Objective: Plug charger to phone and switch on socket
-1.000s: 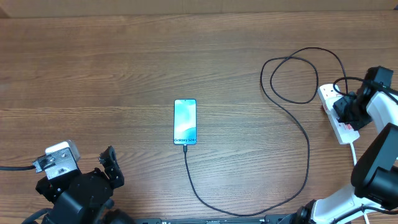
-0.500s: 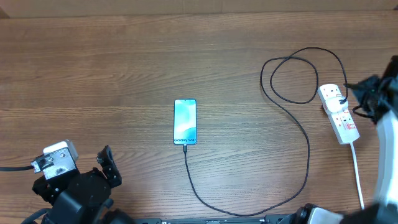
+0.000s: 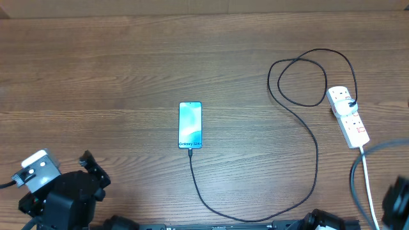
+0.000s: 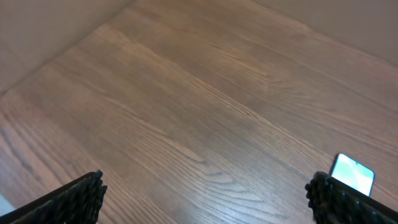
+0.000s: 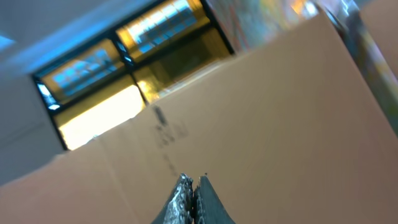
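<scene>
Glowing light-blue phone (image 3: 190, 124) with black charger (image 3: 317, 154)

The left claw (image 4: 205, 202) gapes wide over the wooden table (image 4: 199, 106) — the phone (image 4: 352, 174) shows just beside one fingertip.

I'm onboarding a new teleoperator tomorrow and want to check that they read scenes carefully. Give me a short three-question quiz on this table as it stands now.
1. True or false: the tip of the charger meets the phone at the phone's end nearest the robot.
2. The left gripper is: A) open, holding nothing; B) shut on the phone; C) shut on the charger.
3. Fill in: the socket lies on the robot's ____ side of the phone.

Key: 1 true; 2 A; 3 right.
</scene>
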Robot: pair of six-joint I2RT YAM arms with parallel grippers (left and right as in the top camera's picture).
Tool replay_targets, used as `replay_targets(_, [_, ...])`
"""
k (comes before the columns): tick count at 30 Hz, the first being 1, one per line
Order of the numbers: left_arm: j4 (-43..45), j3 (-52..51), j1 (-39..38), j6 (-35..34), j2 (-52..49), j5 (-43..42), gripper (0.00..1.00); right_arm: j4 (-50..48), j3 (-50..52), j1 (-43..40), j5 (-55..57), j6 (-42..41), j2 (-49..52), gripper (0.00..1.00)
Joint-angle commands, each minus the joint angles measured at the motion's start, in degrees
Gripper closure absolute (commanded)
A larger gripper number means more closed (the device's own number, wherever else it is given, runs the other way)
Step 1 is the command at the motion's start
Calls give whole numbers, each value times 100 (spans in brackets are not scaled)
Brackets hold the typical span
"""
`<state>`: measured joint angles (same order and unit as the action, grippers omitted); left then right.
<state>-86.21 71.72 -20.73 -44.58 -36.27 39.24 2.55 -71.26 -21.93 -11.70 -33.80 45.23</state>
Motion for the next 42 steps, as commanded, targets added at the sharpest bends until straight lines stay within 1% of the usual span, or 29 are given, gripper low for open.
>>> replay_targets(1, [-22, -2, 374, 87, 201, -247, 0, 151, -13, 11, -151, 232, -181, 96])
replay_targets(5, [-17, -2, 776, 87, 509, -667, 0, 723, -13, 22, -146, 741, -356, 96])
replay_targets(9, [-20, -2, 1152, 87, 1058, -933, 0, 1453, -9, 297, -2, 1419, -428, 96])
replay_targets(12, [-20, -2, 1449, 87, 1615, -929, 0, 1427, -7, 520, 208, 1526, -564, 96])
replay_targets(16, [-24, -2, 1692, 87, 2304, -927, 0, 1438, -7, 765, 131, 1521, -767, 96])
replay_targets(24, [-57, 0, 2044, 85, 3274, -929, 1, 1458, -7, 1128, 136, 1526, -1016, 96])
replay_targets(28, [-57, 0, 2214, 85, 3563, -927, 0, 1473, -7, 1285, 138, 1528, -1180, 96])
replay_targets(35, [-107, -2, 2297, 87, 3602, -927, 1, 1469, -7, 1600, 177, 1676, -1569, 96])
replay_targets(39, [-192, -2, 2295, 87, 3602, -927, 0, 1471, -9, 1808, 223, 1858, -1950, 96])
replay_targets(42, [-247, -2, 2297, 85, 3602, -927, 0, 1467, -9, 1969, 225, 2238, -2258, 96])
